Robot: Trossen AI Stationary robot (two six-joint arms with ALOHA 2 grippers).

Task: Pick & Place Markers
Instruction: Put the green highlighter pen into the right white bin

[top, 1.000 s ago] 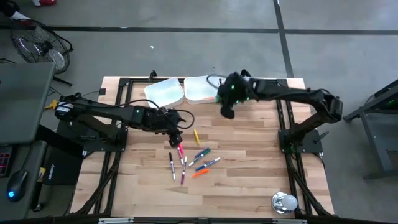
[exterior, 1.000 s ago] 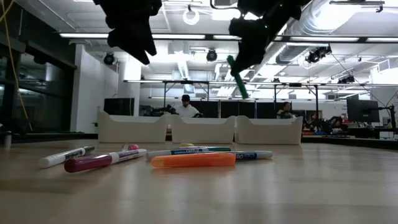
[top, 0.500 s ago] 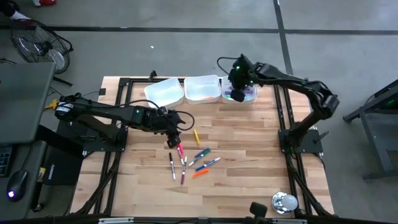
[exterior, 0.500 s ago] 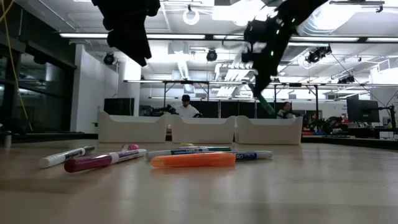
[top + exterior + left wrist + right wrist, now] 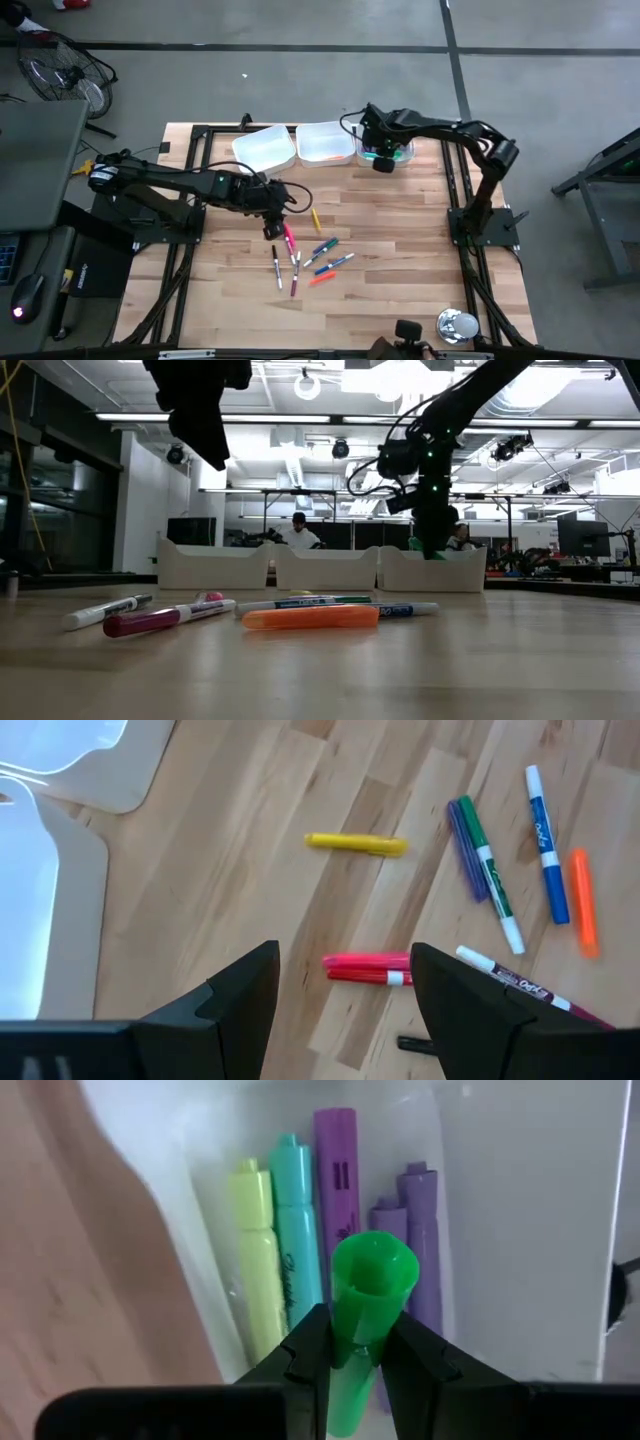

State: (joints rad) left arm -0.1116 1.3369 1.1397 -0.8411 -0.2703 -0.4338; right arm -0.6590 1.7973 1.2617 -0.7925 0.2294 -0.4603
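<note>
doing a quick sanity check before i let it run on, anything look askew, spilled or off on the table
Nothing looks damaged or spilled. One oddity: the leftmost white tray sits skewed against the other two. The loose markers lie scattered mid-table, as expected. The right gripper holds a green marker over the right tray; the left gripper is open above them.

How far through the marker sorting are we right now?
Partly done. Done: at least five markers, yellow, teal and purple, already lie in the rightmost tray. In hand: the right gripper holds a green marker over that tray. Left: the open left gripper hovers above a pink marker; about nine remain on the table, including a yellow one and an orange one.
</note>
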